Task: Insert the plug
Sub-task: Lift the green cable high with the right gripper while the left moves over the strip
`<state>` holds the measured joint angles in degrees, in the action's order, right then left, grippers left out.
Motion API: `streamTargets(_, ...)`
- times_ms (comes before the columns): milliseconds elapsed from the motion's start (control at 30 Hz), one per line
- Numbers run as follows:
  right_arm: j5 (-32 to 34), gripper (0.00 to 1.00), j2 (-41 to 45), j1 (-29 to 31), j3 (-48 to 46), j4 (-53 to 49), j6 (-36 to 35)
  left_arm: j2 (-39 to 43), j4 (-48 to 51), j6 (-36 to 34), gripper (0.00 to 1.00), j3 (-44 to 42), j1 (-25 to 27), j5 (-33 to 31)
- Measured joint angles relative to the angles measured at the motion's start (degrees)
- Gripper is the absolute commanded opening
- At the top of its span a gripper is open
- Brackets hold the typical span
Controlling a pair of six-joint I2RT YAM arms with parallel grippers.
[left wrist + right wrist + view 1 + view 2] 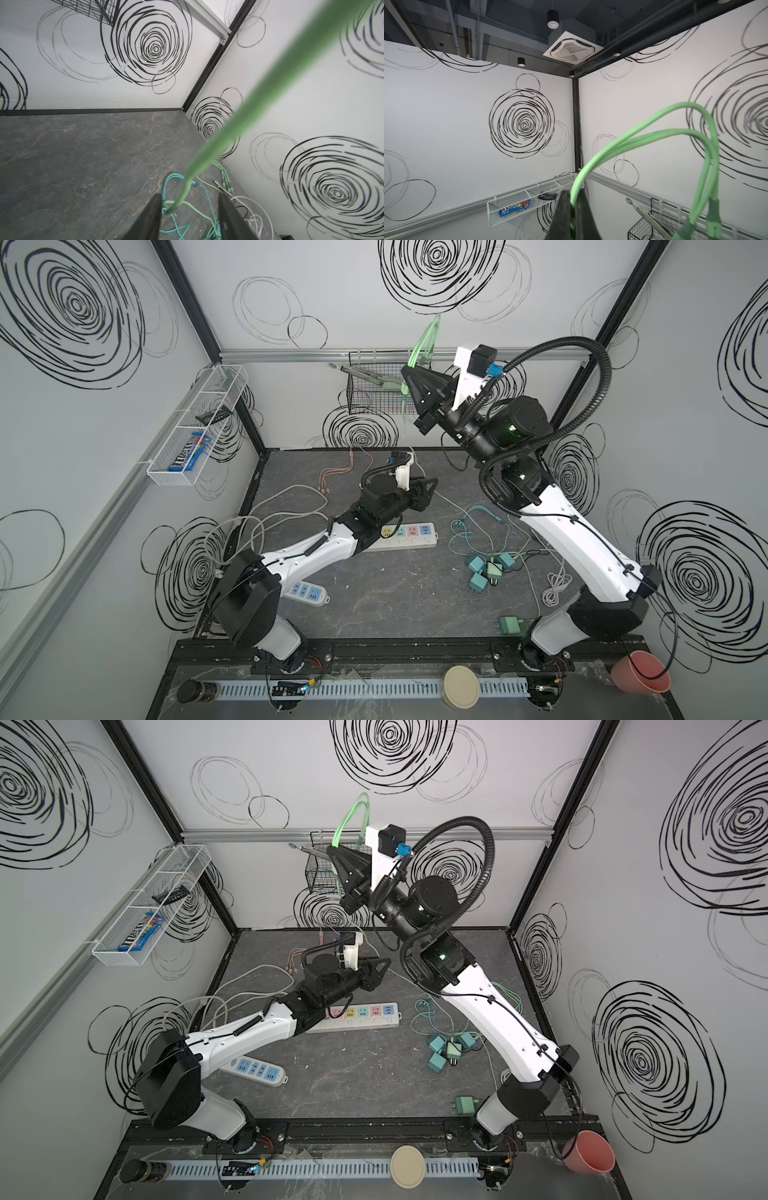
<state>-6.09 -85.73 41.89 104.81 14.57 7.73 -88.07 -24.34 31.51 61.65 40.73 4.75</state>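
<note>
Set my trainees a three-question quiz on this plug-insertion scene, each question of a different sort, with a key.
1. True or false: the right gripper is shut on a green cable.
2. Where does the power strip with coloured sockets lie?
A) in the wire basket
B) on the table, one end covered by the left arm in both top views
C) in the pink cup
3. How many power strips lie on the table?
Key: 1 true; 2 B; 3 two, counting the blue-socket strip near the left arm's base.
</note>
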Motion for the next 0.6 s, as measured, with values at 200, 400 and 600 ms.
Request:
streamTargets(200,1.9,0.00,10.2,-12.7,-16.4,0.7,5.4,2.8,-1.1,0.2,0.00,-2.4,-2.6,0.3)
streamTargets(400,1.2,0.13,13.3,-22.8,-28.7,-2.9,9.2,6.0,0.2,0.1,0.00,-4.4,-4.7,0.2)
streamTargets(600,-3.0,0.80,12.4,-29.4,-38.1,-13.4,7.9,6.5,6.7,0.0,0.00,-2.2,-6.6,0.2)
